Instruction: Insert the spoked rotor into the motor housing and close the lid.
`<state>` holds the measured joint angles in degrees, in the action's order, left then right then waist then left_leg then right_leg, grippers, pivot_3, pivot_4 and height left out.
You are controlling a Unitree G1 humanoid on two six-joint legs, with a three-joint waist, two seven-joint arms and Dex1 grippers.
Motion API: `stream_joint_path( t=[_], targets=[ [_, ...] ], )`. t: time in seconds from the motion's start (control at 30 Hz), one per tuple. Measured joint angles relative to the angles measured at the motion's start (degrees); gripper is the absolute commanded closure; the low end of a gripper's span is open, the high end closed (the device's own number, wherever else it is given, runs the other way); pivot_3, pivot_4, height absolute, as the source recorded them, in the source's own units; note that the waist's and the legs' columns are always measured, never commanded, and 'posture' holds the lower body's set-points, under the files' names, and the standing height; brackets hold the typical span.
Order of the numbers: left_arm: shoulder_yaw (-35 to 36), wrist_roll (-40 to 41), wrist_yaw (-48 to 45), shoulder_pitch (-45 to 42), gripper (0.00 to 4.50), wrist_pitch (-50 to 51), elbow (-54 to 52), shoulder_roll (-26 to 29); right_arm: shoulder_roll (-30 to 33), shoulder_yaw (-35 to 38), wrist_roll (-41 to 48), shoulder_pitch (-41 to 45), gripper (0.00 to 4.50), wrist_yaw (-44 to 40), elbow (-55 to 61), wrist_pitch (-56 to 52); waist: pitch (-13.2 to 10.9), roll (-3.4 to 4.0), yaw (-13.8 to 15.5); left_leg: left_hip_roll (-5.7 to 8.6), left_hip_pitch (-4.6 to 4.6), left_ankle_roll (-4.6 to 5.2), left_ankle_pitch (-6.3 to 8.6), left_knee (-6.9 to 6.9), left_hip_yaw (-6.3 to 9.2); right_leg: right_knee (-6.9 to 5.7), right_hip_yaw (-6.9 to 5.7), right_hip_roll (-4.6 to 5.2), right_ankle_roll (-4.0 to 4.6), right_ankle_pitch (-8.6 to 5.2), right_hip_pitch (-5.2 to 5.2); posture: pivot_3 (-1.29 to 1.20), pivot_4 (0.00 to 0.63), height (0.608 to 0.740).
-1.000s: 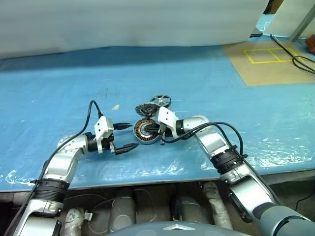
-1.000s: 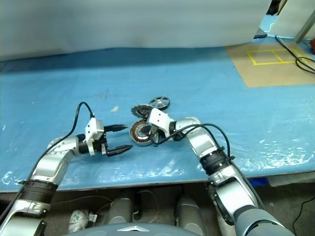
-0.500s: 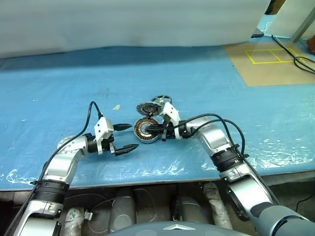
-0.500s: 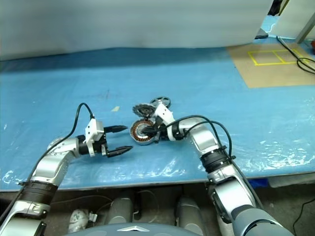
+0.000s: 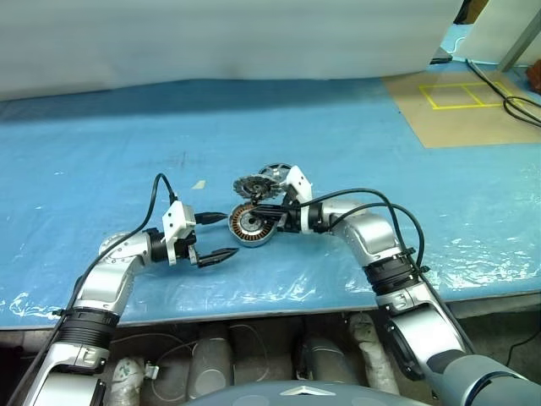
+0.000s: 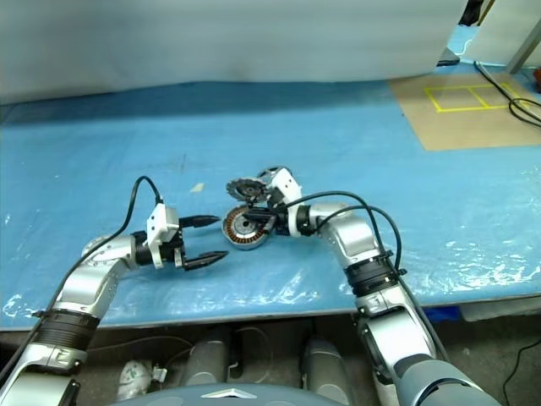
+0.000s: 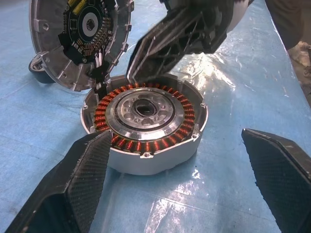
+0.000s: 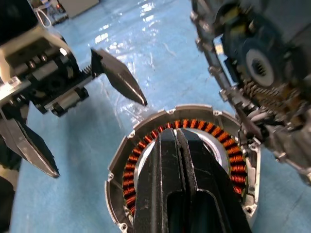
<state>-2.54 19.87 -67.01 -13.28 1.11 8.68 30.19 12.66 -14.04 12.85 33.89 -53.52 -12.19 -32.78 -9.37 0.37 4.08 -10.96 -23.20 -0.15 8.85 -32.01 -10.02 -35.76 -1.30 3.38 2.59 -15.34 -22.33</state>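
Evidently the round grey metal motor housing [image 7: 144, 123] with its copper-coloured windings lies open-face-up at the middle of the blue-covered desk [image 5: 101, 152], ready to receive the silver-rimmed spoked rotor [image 5: 272, 174] lying just beyond at one o'clock. One housing, one rotor, and one finned grey lid [image 7: 77, 36] propped at eleven o'clock. The right gripper [image 8: 176, 141], fingers closed and empty, pokes over the windings; the left gripper [image 5: 215, 237] hovers at eight o'clock, fingers spread wide.
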Motion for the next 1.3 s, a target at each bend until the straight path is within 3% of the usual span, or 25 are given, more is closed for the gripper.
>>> stream_joint_path(
  t=[0.37, 0.73, 1.1, 1.3],
  targets=[
    [-0.03, -0.01, 0.03, 0.0, 0.0, -0.05, 0.01, -0.01, -1.6, -0.93, -2.87, 0.42, 4.47, 3.98, -1.71, 4.44, 0.0, 0.0, -0.05, 0.0, 0.0, 0.0, 0.0, 0.01, -0.01, -0.01, 0.01, 0.0, 0.0, 0.0, -0.01, 0.0, 0.15, 0.74],
    [-0.06, -0.12, 0.26, 0.01, 0.0, -0.05, 0.05, -0.47, 0.81, -7.22, -10.72, 0.6, 4.47, 4.28, -4.19, 16.9, 0.0, -0.01, -0.1, 0.01, 0.1, 0.0, 0.0, 0.0, -0.01, -0.01, 0.02, 0.0, -0.01, 0.0, 0.07, 0.0, 0.15, 0.74],
    [-0.06, -0.32, 0.29, 0.01, 0.0, -0.05, 0.06, -0.5, 4.04, -14.42, -24.62, 1.81, 4.47, 11.71, -7.62, 35.59, 0.0, -0.03, -0.15, 0.05, 1.17, 0.21, 0.15, 0.14, -0.04, 0.03, 0.18, 0.02, -0.04, -0.02, 0.98, 0.0, 0.15, 0.74],
    [-0.1, -0.49, 0.26, 0.01, 0.0, -0.05, 0.07, -0.53, 1.15, -10.55, -19.73, 0.58, 4.47, 9.85, -7.56, 31.32, 0.0, -0.03, -0.15, 0.06, 1.18, 0.23, 0.16, 0.42, -0.08, 0.14, 0.21, 0.0, -0.01, -0.03, 0.9, 0.0, 0.15, 0.74]
  ],
)
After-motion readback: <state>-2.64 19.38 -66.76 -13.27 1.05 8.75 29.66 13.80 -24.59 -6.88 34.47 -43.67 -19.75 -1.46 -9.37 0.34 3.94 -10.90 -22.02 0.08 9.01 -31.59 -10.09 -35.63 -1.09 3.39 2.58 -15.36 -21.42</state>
